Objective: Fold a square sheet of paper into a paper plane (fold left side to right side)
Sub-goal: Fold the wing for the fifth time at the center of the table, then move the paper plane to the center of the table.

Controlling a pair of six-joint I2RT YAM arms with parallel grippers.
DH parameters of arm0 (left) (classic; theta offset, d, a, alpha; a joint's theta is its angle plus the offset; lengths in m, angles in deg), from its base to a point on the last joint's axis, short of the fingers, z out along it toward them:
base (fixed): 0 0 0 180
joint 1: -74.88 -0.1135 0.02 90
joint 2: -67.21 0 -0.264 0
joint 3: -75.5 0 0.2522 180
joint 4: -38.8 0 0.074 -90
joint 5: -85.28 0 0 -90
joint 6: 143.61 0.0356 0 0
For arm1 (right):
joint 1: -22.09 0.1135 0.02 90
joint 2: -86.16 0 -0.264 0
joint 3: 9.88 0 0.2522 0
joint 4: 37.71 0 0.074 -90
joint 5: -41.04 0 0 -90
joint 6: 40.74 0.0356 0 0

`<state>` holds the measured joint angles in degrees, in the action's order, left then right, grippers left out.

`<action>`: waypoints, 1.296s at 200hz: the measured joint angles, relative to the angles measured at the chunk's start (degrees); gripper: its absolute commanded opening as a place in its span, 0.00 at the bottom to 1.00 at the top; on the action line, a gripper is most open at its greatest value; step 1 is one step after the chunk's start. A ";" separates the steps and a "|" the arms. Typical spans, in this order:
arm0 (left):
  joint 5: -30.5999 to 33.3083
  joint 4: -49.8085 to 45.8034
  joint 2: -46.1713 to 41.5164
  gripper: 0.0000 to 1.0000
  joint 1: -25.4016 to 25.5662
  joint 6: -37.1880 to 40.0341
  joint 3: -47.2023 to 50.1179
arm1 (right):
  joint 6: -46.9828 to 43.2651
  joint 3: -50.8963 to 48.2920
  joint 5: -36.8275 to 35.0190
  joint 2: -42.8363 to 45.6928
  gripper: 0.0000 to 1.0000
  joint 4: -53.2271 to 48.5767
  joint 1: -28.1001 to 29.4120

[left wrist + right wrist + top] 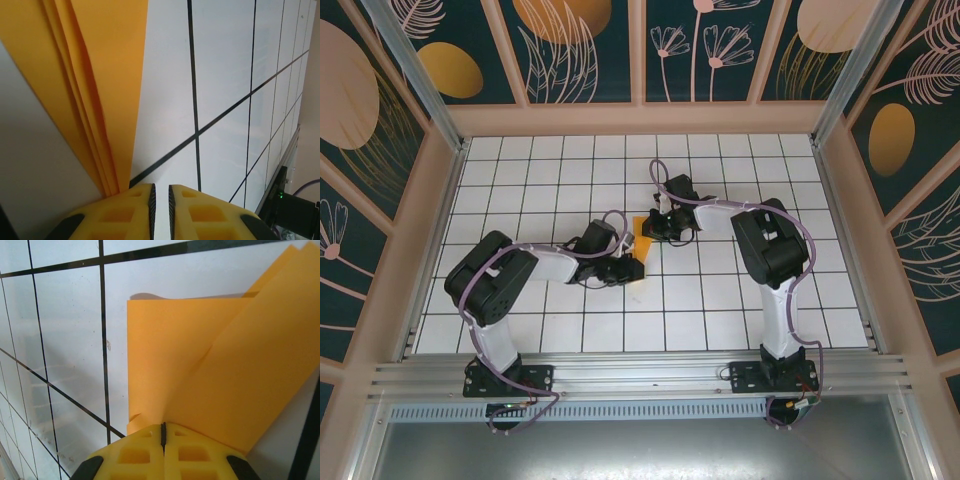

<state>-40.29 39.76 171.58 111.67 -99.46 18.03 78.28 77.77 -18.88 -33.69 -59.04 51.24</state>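
Several fanned orange-yellow layers, paper plane (100, 75) creased, partly folded

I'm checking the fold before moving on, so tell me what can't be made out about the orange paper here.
Top view: most of the folded paper is hidden under the left arm and right arm, so its outline is unclear.
Left wrist view: its layers run off the top edge, too blurred to count.
Right wrist view: its lower tip is hidden behind the right jaws; the right edge cuts its far corner.

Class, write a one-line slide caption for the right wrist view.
Right gripper, shut, at the edge of folded orange paper on a white gridded table.
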 measured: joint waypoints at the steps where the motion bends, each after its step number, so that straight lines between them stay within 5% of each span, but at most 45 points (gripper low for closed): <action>1: 0.00 0.00 0.00 0.19 0.02 0.00 0.02 | 0.00 0.00 0.00 0.00 0.01 0.00 0.00; 67: -1.33 -3.48 -4.87 0.16 0.04 0.00 0.94 | -0.17 0.00 0.00 0.11 0.05 0.42 0.00; 117: 0.85 -3.04 -16.52 0.33 -8.17 0.74 0.39 | -0.92 -3.30 -3.04 4.37 0.36 4.26 -0.33; 169: 15.91 -3.32 -24.02 0.58 -12.33 2.95 -1.97 | -3.41 -6.56 -16.24 21.49 0.66 2.97 0.52; 228: 28.02 -3.13 -28.30 0.64 -12.33 3.17 -1.75 | 1.51 -10.49 -25.81 21.44 0.68 -2.82 5.57; 259: 30.12 -3.17 -29.35 0.64 -12.33 3.17 -1.07 | 4.42 -12.55 -25.57 17.44 0.45 -3.41 6.16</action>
<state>-10.17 36.59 142.23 99.34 -96.29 16.96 82.69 65.22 -44.45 -16.25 -62.45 57.40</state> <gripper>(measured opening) 0.638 0.564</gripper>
